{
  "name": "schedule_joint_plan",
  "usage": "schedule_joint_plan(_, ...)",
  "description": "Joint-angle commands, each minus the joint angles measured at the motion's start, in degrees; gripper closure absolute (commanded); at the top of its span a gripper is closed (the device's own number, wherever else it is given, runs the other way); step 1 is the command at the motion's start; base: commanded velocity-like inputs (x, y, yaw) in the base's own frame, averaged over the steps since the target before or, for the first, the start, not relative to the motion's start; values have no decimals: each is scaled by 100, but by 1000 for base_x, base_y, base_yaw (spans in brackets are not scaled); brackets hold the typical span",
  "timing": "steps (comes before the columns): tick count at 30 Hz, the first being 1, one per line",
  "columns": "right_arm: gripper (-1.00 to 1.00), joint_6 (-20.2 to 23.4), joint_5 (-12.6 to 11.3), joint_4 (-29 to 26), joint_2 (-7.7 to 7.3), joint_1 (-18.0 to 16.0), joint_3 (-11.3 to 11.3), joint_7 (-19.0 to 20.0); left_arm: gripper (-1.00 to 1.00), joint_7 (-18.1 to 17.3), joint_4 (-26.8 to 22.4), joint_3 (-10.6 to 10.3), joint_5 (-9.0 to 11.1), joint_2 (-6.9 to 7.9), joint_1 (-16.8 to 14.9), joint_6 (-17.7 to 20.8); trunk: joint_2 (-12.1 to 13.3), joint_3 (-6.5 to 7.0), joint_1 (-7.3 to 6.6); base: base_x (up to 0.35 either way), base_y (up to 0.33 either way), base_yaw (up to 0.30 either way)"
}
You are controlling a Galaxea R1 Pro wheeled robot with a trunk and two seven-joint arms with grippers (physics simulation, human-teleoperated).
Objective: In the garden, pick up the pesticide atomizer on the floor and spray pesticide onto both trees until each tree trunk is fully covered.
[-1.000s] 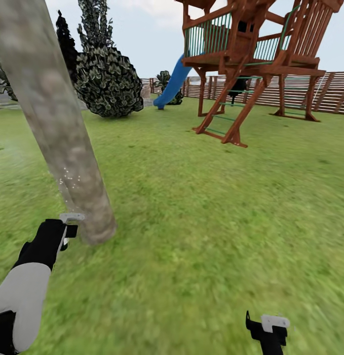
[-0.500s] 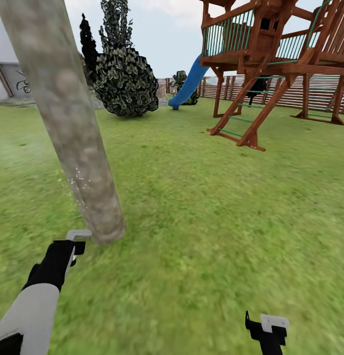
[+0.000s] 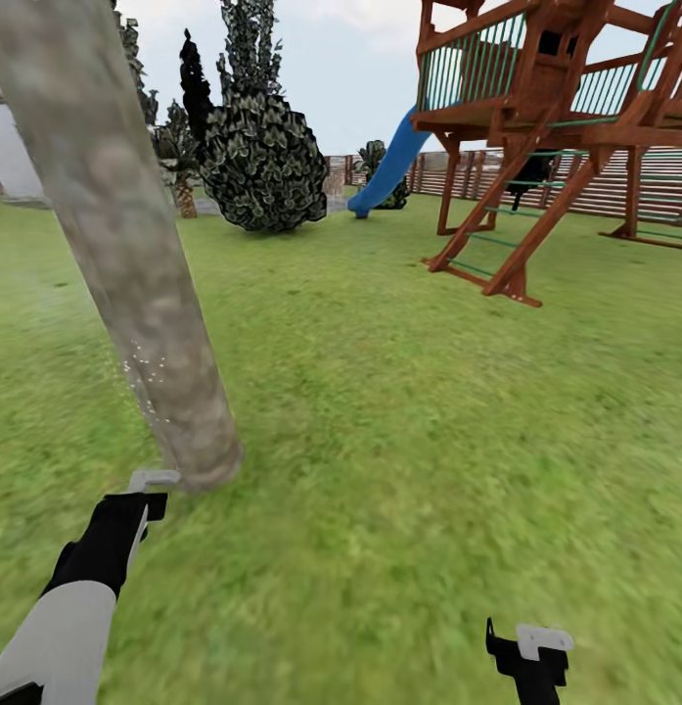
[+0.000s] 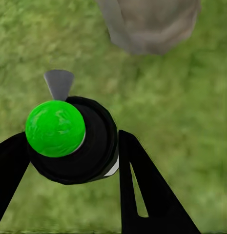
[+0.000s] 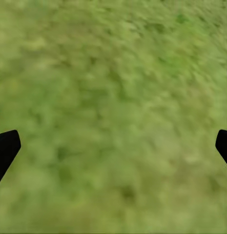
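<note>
The pesticide atomizer (image 4: 74, 144) is pinched around its black body by the left gripper (image 4: 69, 161), right near the tree trunk (image 3: 135, 264) base; looks light, rigid, maybe slippery, while the right gripper (image 5: 113, 146) is spread over grass.

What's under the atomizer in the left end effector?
Lawn lies under the pesticide atomizer held in the left end effector, near the tree trunk base. The patch straight beneath is hidden by the bottle.

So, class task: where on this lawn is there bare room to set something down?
Free: the lawn between the tree trunk and the playhouse, and under the right tool. Crowded: the trunk's foot, where the left tool holds the atomizer.
</note>
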Motion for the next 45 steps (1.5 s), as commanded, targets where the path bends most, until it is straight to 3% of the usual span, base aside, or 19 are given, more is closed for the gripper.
schedule_joint_plan(1,-100,0,0,0,3,0,0,0,100,-2,1,11,-5,15,5,6,0,0,0,103,-266,275)
schedule_joint_plan(4,-100,0,0,-1,-2,0,0,0,100,-2,53,157,-8,33,18,3,0,0,0,205,-219,147)
schedule_joint_plan(8,-100,0,0,-1,-3,0,0,-6,100,-2,95,188,-14,42,71,0,0,0,0,230,-204,9)
schedule_joint_plan(27,-100,0,0,0,-3,0,0,-6,100,-2,96,197,-6,9,73,-6,0,0,0,155,-238,63)
schedule_joint_plan(45,-100,0,0,0,-3,0,0,-3,100,-2,96,198,-6,7,73,-17,0,0,0,42,-270,96)
